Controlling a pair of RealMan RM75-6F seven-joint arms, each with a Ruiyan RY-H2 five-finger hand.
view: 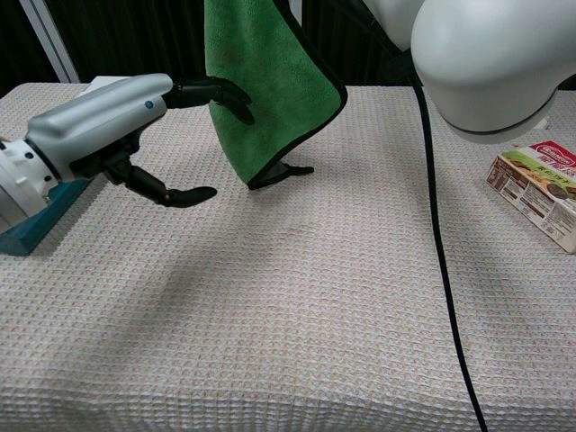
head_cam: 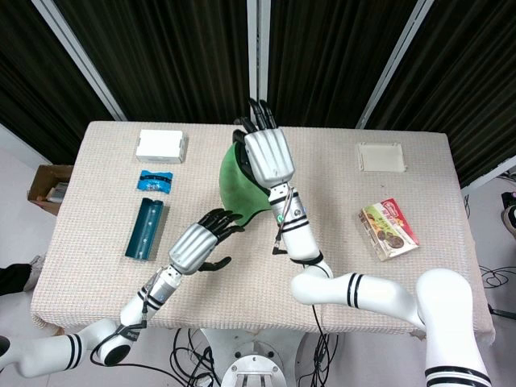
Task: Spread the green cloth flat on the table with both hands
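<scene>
Cloth: green cloth (view: 270, 90), soft terry with a dark stitched edge, hangs in a drooping fold from our right hand (head_cam: 268, 155); its lowest corner touches the table (view: 315, 315).
Right hand: raised, silver back to the head camera, dark fingers gripping the cloth's top.
Left hand: our left hand (view: 99, 135) hovers just beside the cloth's hanging edge, dark fingers (view: 225, 93) spread and curved, holding nothing.
Table: waffle-weave beige cover.
Beyond left hand: long teal box (head_cam: 145, 230), blue packet (head_cam: 154, 181), flat white box (head_cam: 160, 145).
Beyond right hand: cookie box (head_cam: 389, 229), square beige lid (head_cam: 380, 156).
</scene>
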